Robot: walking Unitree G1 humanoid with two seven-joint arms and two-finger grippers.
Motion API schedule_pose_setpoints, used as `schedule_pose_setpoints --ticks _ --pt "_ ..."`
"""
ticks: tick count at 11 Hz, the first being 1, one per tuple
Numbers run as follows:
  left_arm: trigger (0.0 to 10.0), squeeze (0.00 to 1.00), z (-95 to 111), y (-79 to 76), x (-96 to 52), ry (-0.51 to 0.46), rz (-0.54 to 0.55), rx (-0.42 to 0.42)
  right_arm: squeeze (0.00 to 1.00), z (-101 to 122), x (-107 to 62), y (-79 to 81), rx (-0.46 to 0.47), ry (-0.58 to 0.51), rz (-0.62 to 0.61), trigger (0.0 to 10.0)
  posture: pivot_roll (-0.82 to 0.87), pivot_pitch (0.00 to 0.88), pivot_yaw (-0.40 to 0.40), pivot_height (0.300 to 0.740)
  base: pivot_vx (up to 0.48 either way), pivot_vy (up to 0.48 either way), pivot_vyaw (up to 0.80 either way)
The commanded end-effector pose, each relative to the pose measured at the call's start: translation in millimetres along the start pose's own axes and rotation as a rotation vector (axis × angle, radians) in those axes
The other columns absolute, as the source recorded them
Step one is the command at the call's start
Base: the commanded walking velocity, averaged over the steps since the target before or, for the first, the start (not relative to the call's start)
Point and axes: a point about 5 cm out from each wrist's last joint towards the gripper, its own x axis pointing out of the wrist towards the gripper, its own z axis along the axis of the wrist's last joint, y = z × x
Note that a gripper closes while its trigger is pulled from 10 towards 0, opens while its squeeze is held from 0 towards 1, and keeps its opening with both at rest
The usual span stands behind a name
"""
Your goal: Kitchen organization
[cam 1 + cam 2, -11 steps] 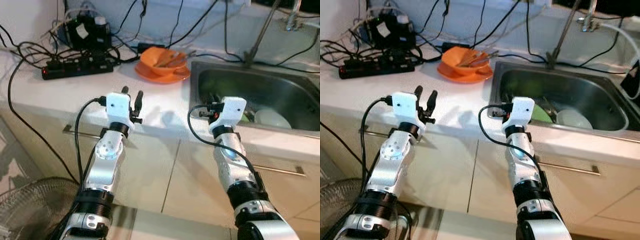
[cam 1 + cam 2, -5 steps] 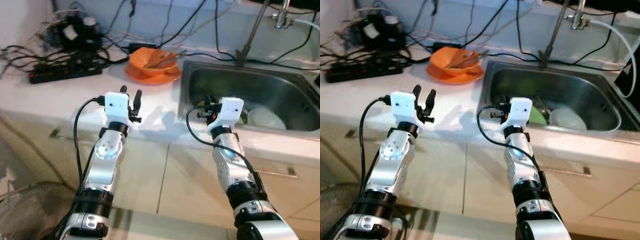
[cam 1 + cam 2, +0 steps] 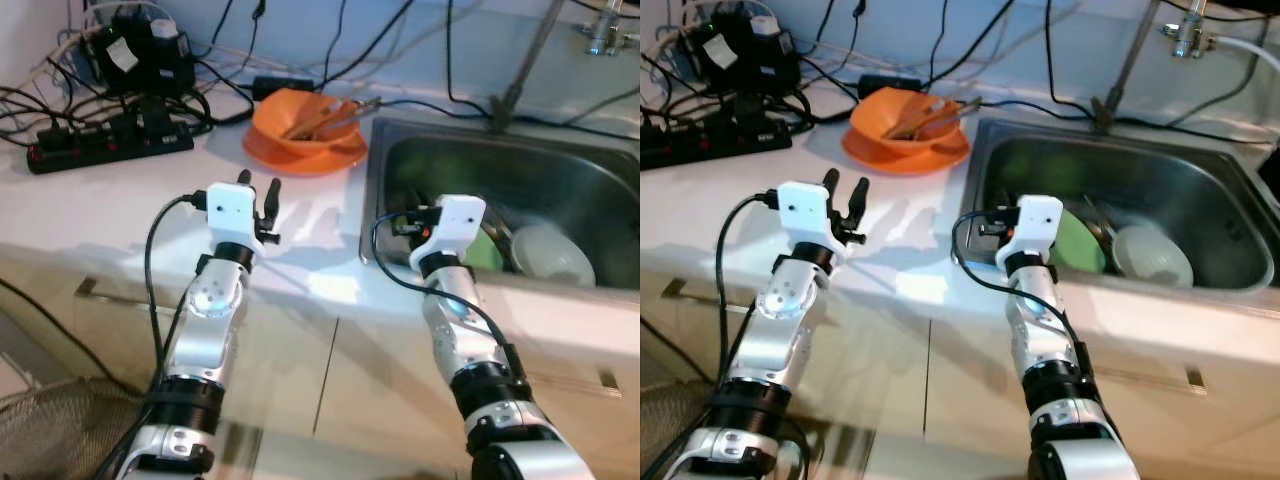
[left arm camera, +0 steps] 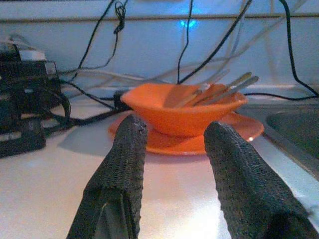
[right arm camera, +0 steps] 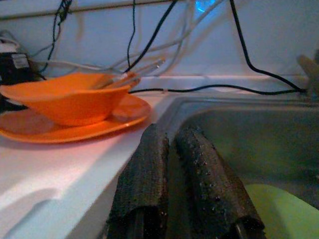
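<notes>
An orange bowl [image 3: 305,118] holding several utensils [image 4: 219,89] stands on an orange plate [image 3: 300,152] on the white counter [image 3: 120,200], just left of the steel sink [image 3: 570,175]. Inside the sink lie a green plate [image 3: 488,250] and a white dish [image 3: 547,256]. My left gripper [image 3: 258,183] hovers open above the counter, short of the bowl and pointing at it, with nothing between its fingers [image 4: 127,149]. My right gripper [image 5: 172,134] is shut and empty at the sink's near left corner, beside the green plate [image 5: 279,209].
A black power strip [image 3: 110,146], a black box [image 3: 140,58] and many tangled cables [image 3: 340,40] crowd the counter's back. The faucet stem [image 3: 525,65] rises behind the sink. Cabinet fronts [image 3: 330,380] lie below, and a wire mesh object [image 3: 45,430] sits lower left.
The whole picture has shifted: the camera moved closer over the counter. Both arms keep the same pose; the left gripper stays open and the right one shut.
</notes>
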Motion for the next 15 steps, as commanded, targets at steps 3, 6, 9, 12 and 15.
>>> schedule_pose_setpoints --ticks 3,6,9,12,15 --pt "10.0 0.00 7 -3.5 3.0 -0.024 -0.005 0.001 0.00 4 2.5 -2.8 0.005 -0.006 0.001 10.0 0.23 0.006 -0.052 0.740 0.334 0.000 0.00" --pt "10.0 0.00 7 -3.9 3.2 -0.026 -0.005 0.001 0.00 4 2.7 -3.2 0.005 -0.004 0.002 10.0 0.23 0.005 -0.052 0.740 0.352 0.000 0.00" --pt "10.0 0.00 8 -4.1 3.3 -0.028 -0.006 0.005 0.00 4 2.7 -3.2 0.004 -0.003 0.004 10.0 0.23 0.006 -0.053 0.740 0.347 0.000 0.00" --pt "10.0 0.00 11 -6.8 4.0 -0.037 -0.022 0.004 0.00 3 2.8 -2.2 0.001 0.003 0.010 10.0 0.23 0.007 -0.053 0.740 0.000 0.000 0.00" --pt "10.0 0.00 20 -11.3 6.4 -0.007 -0.095 -0.054 0.00 3 2.2 -3.3 0.001 -0.001 0.005 10.0 0.23 0.012 -0.054 0.740 0.000 0.000 0.00"
